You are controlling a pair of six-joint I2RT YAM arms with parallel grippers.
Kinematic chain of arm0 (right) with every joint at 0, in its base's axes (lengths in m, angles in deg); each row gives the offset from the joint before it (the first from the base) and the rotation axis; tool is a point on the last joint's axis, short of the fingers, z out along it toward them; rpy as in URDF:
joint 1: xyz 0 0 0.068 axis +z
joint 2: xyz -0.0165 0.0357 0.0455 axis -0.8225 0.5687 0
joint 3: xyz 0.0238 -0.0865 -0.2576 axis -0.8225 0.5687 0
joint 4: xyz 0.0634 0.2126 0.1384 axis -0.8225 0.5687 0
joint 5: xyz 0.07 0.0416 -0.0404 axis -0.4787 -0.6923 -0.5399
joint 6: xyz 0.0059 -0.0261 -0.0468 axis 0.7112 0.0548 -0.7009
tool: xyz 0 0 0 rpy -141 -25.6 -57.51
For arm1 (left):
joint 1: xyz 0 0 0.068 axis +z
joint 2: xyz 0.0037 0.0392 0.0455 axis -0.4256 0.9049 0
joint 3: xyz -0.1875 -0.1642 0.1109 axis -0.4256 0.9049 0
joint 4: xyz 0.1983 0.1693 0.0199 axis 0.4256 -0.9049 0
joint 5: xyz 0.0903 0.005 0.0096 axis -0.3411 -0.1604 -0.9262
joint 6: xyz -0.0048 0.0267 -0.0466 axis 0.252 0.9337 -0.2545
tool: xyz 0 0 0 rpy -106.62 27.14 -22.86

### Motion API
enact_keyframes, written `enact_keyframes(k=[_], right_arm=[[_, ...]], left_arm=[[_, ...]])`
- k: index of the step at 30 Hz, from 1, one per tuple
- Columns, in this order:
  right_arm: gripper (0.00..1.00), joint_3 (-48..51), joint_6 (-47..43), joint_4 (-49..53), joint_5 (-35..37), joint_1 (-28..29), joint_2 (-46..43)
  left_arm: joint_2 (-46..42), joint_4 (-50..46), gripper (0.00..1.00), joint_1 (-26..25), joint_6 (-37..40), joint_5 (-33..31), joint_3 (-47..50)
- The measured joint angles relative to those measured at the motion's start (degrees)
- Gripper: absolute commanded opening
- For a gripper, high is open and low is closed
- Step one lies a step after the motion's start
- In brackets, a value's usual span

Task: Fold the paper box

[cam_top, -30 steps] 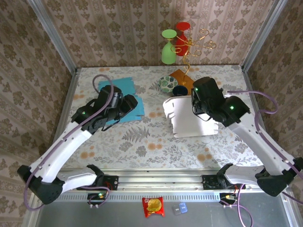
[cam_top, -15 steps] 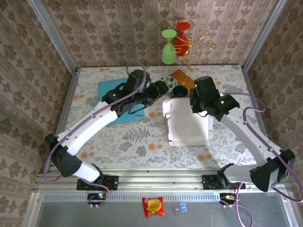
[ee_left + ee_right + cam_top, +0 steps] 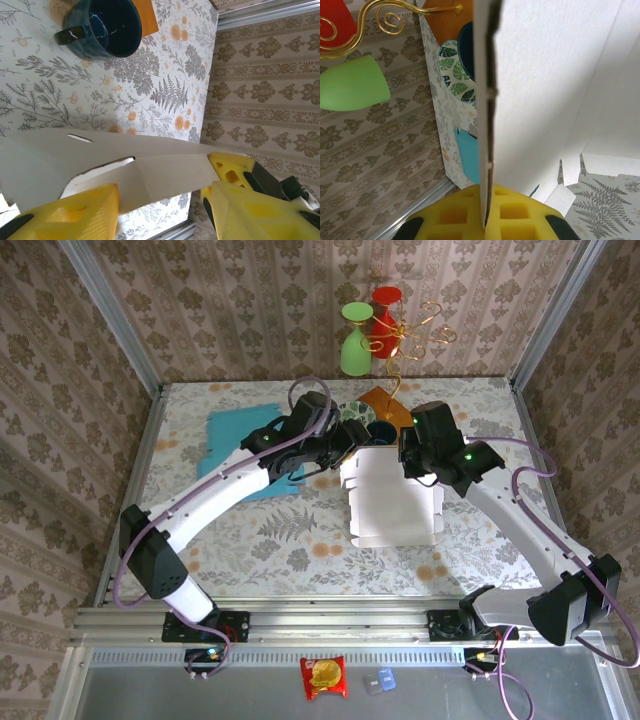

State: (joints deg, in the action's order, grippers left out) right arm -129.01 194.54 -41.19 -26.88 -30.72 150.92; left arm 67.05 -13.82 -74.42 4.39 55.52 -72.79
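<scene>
Left arm (image 3: 215, 495) and right arm (image 3: 520, 525): white link shells, black joint housings and bases, green indicator lights on both. Purple cable (image 3: 113, 583) looped alongside each arm. Hand fingers (image 3: 75, 212) are yellow, moulded with square recesses.

Damask-wallpaper walls (image 3: 220, 310); floral tabletop (image 3: 290, 540); aluminium rail (image 3: 330, 618) at near edge.

Top external: high above the near edge of the counter (image 3: 290, 540), facing down, wide.
Left wrist: close, well above the counter, at the box.
Right wrist: tight against the paper box (image 3: 545, 75).
Shared by all: box, blue mug (image 3: 107, 25).
</scene>
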Motion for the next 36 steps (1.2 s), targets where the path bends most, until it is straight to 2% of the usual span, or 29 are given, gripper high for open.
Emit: enact_keyframes(k=[5, 13, 16, 19, 21, 28, 36], right_arm=[[0.0, 1.11, 0.0, -0.68, -0.39, -0.07, 0.07], [0.0, 4.5, 0.02, -4.57, -1.51, -0.22, 0.04], [0.0, 6.93, 0.15, -5.97, -2.14, -0.22, 0.04], [0.0, 7.82, 0.17, -6.36, -2.32, -0.22, 0.04], [0.0, 7.82, 0.15, -6.73, -2.32, -0.26, 0.04], [0.0, 7.85, 0.17, -8.35, -2.51, -0.26, 0.04], [0.0, 7.85, 0.2, -8.72, -2.54, -0.24, 0.04]], left_arm=[[0.42, 0.22, 0.38, -0.24, -0.9, 0.85, 0.0], [0.72, 1.6, 0.29, -0.15, -1.31, 1.62, 0.87], [0.72, 3.32, 0.31, 0.24, -1.49, 2.6, 3.34], [0.72, 3.26, 0.43, 0.98, -1.92, 3.02, 5.31], [0.61, 2.47, 0.46, 1.46, -1.79, 2.69, 5.51], [-1.88, 0.55, 0.51, 2.95, -1.25, 2.14, 5.51], [-0.74, 0.59, 0.5, 2.27, -1.27, 3.17, 5.38]])
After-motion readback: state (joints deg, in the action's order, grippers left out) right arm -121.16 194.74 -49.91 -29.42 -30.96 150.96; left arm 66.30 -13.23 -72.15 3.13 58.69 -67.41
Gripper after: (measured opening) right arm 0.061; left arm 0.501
